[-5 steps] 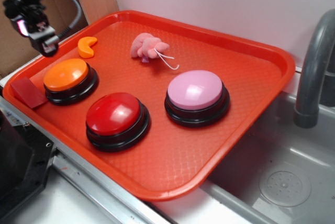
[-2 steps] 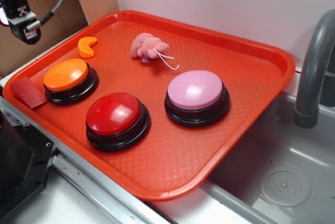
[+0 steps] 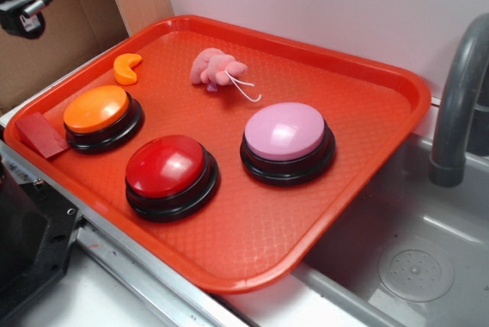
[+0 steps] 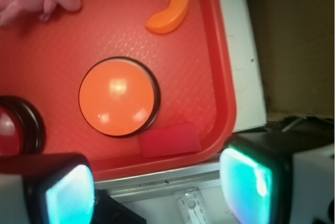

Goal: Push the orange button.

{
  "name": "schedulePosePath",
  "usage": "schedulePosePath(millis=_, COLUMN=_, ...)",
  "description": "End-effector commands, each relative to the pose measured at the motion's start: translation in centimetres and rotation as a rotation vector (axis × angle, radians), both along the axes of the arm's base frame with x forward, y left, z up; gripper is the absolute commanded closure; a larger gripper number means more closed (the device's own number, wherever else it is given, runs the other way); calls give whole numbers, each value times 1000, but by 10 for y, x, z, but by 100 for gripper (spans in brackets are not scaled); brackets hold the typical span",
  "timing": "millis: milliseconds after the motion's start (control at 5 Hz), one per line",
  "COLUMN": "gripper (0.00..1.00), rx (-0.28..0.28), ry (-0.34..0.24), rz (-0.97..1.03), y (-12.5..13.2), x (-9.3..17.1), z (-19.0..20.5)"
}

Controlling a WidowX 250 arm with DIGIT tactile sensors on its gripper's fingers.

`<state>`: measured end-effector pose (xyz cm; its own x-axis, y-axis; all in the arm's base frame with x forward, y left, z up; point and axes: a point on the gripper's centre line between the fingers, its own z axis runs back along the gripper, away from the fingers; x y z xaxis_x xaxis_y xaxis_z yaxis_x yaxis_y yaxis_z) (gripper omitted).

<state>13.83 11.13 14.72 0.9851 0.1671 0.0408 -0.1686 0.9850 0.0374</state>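
Exterior view first: the orange button point(image 3: 96, 109), a glossy orange dome on a black round base, sat at the left end of the red tray point(image 3: 382, 113), beside the red button point(image 3: 166, 166) and near a small orange crescent point(image 3: 127, 67). My end effector point(image 3: 21, 20) hung well up and left of the tray. From the wrist I saw the button point(image 4: 118, 97) below, untouched, a red block point(image 4: 170, 140) just beside it; the fingers point(image 4: 251, 182) stood apart, holding nothing.

Bright even light, glossy button glare, wrist view foreground blurred
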Motion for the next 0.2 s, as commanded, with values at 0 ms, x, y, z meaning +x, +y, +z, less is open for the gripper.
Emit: schedulePosePath(millis=0, gripper=0, rx=65, ry=-70, rz=1, y=-8, x=5, z=28)
